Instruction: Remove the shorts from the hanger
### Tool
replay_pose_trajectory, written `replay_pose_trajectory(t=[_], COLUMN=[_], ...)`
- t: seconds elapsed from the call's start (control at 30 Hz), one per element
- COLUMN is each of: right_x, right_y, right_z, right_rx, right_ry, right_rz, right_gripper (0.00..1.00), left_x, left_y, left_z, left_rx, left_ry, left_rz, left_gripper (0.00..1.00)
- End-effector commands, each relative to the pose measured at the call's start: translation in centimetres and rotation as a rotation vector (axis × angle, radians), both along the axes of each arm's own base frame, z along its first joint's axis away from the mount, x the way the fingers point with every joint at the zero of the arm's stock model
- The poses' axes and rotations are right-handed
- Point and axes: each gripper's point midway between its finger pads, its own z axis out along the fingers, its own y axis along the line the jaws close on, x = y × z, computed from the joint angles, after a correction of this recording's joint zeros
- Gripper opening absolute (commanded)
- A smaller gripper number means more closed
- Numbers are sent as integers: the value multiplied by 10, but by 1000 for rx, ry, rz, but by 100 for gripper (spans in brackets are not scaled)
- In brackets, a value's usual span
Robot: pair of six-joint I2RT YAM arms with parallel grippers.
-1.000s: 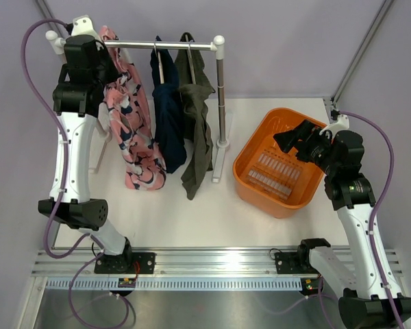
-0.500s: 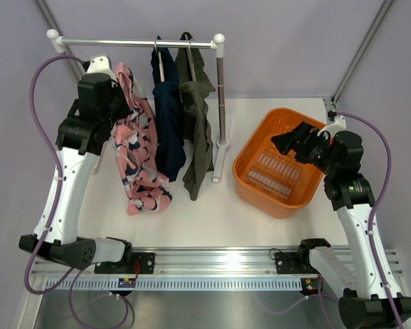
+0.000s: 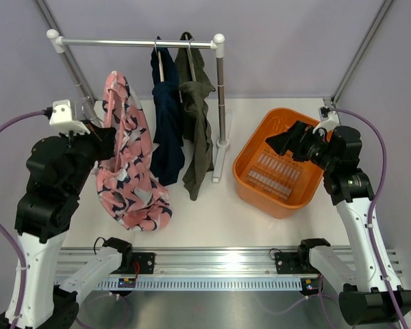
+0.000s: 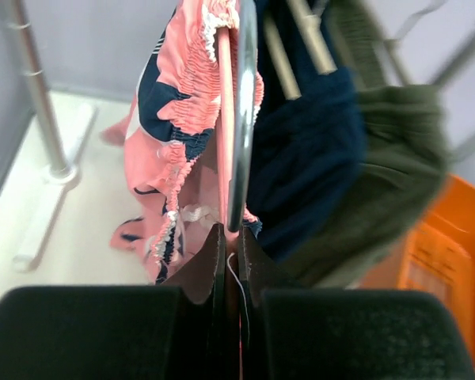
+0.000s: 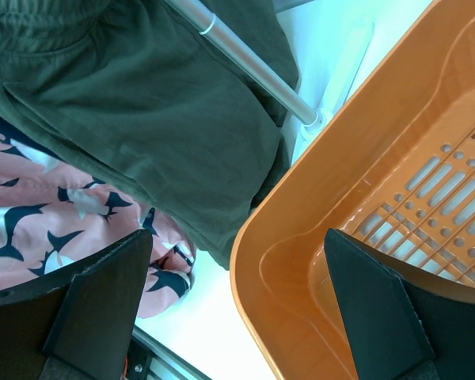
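Pink shorts (image 3: 131,175) pulled off rail (image 3: 123,42), now nearer left; left jaws clenched on its hanger (image 4: 242,119); right jaws released over basket (image 3: 241,175).

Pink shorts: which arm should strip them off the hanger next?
Right, likely. The right pincer is open and free above the basket; the left pincer is shut on the hanger carrying the pink shorts, off the rail, so it can only hold.

You're in a robot lab cell; plain grey panels (image 3: 294,41) in aluminium framing (image 3: 360,49); slotted metal rail (image 3: 219,271) at the near edge of the white table (image 3: 212,205).
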Motion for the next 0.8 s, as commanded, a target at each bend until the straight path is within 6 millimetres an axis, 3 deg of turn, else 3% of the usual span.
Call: replay_pose_trajectory(t=[0.0,0.2,0.3,0.4,0.47,0.53,0.77], right_x=[-7,-19,-29,-41,-53,-54,-54], right_y=[11,40,58,81,103,114,164], right_z=[29,55,70,82,90,96,82], right_rx=[3,-38,-24,-2,16,9,-31], right_ry=[-73,-119,-144,-164,-171,-180,-129], right_rz=[74,146,195,264,333,333,387], right_gripper=[99,99,100,99,100,99,100], left_x=[-23,-74,-111,-133,-130,-130,-90], left_y=[-45,-90,-104,-116,-120,-124,-130], left_z=[23,23,31,31,24,14,-31], left_rx=[-50,-52,-45,-40,-38,-43,-59], left_ry=[-92,-169,-252,-273,-246,-201,-41], left_rz=[-282,-643,-815,-951,-975,-1010,-953], left_gripper=[0,0,0,0,0,0,0])
